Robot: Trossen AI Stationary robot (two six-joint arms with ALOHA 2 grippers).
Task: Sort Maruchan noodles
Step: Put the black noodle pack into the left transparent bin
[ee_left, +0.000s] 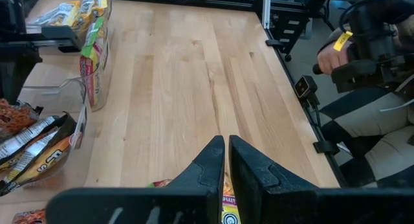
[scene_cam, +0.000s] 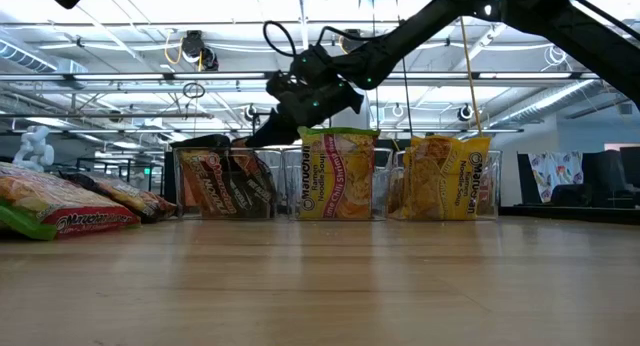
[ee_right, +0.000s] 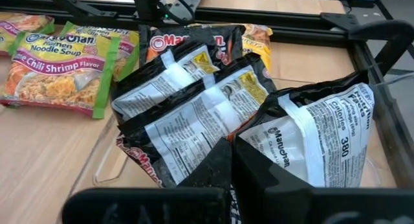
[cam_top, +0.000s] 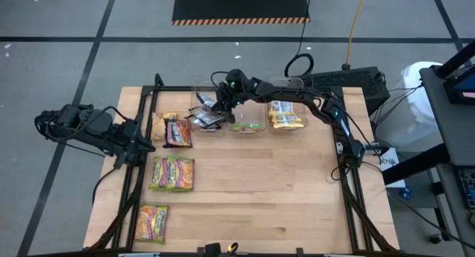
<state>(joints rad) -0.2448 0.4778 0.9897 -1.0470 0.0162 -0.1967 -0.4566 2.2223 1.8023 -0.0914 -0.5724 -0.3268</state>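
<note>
Three clear bins at the table's far edge, and my right gripper hangs over the left one.

Its fingers are pressed together above the black packets, maybe touching one, hard to say from here. Green packets and yellow packets fill the other bins. My left gripper, nearly closed and holding nothing, waits beside loose packets along the left side, where the black frame crowds it.

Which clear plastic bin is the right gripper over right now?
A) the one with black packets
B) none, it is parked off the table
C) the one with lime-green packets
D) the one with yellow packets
A: the right gripper hangs shut over the clear plastic bin of black crinkly noodle packets.
</note>
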